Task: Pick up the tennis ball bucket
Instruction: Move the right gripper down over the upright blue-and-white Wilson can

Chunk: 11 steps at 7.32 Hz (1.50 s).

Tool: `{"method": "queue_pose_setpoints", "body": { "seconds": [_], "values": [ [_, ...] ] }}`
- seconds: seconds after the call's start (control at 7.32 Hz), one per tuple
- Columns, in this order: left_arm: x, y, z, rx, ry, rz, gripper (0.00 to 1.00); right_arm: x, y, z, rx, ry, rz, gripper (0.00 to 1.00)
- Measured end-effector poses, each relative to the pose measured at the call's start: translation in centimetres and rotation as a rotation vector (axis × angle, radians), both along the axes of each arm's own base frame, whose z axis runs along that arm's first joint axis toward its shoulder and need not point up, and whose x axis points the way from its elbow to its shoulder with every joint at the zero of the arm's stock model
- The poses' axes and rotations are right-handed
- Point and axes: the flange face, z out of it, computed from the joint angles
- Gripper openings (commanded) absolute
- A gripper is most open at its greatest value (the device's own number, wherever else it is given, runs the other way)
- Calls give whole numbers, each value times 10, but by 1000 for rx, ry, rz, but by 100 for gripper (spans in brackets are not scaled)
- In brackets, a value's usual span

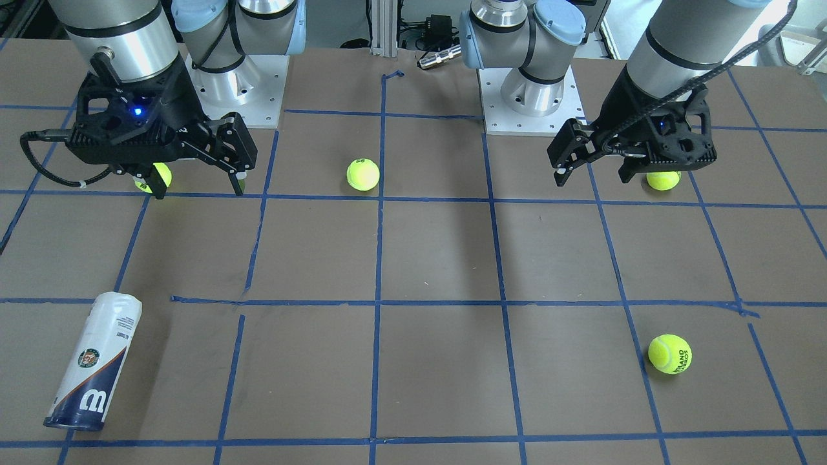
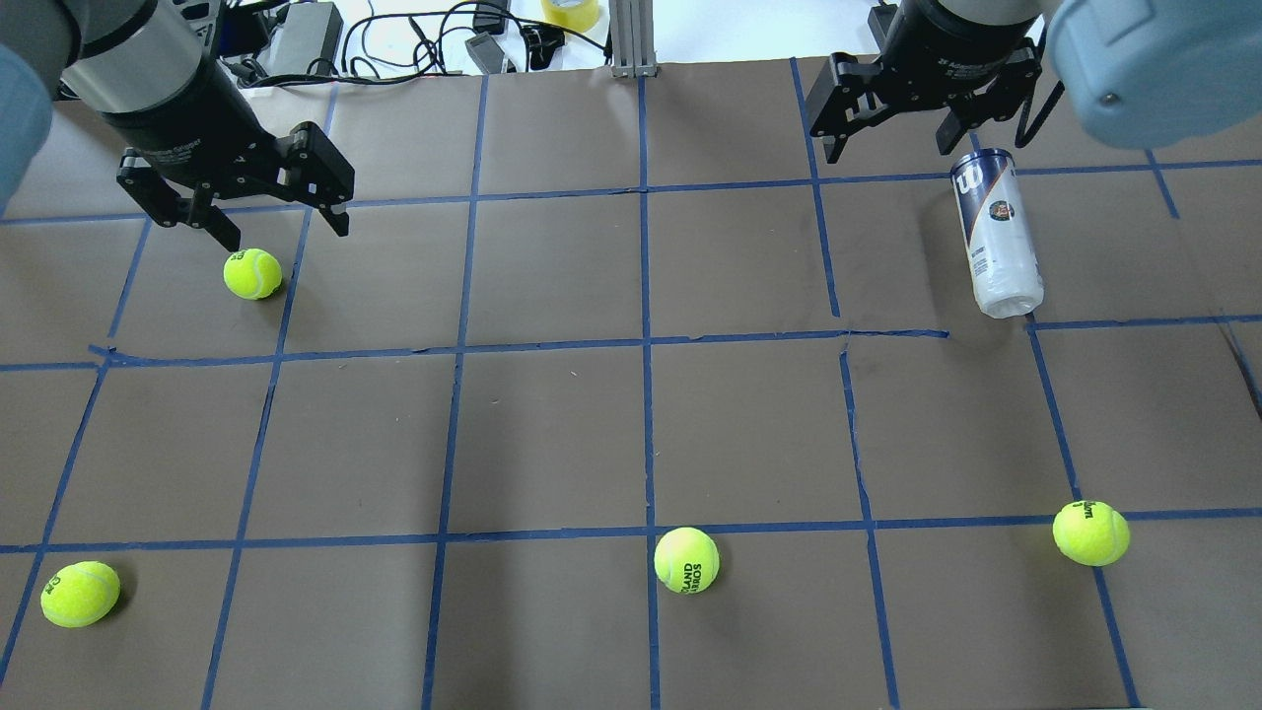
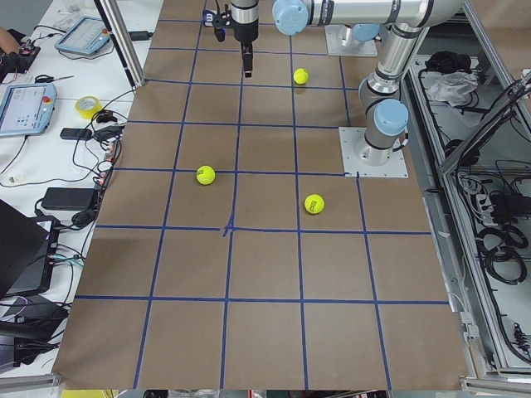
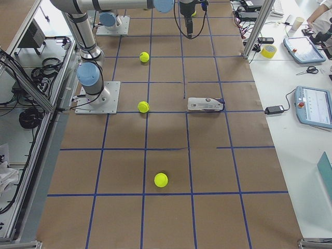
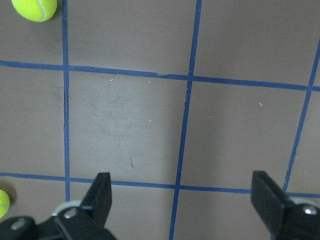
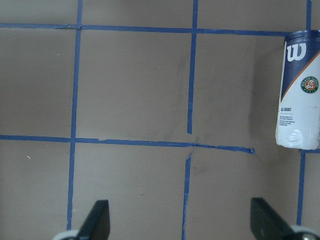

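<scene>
The tennis ball bucket (image 2: 996, 232) is seen lying on its side on the brown, tape-gridded table (image 2: 631, 434). In the overhead view its dark rim is pointed to twelve o'clock and its pale end to six. It is found at about four o'clock of the right gripper (image 2: 887, 146), whose jaws are held wide apart and empty (presumably readied to span the smooth, slim cylinder). The left gripper (image 2: 286, 232) is likewise spread, near a fuzzy tennis ball (image 2: 252, 273).
</scene>
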Motion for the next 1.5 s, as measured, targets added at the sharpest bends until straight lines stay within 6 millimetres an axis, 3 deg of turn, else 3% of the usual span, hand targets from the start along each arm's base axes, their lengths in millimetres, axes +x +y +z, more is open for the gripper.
{"method": "queue_pose_setpoints", "body": {
  "seconds": [0.96, 1.23, 1.5],
  "values": [
    [1, 0, 1, -1, -1, 1, 100, -11, 4, -7, 45, 12, -18, 100],
    [1, 0, 1, -1, -1, 1, 100, -41, -8, -14, 54, 17, -68, 100],
    [1, 0, 1, -1, 0, 1, 100, -105, -48, -48, 96, 66, -167, 100]
  ]
}}
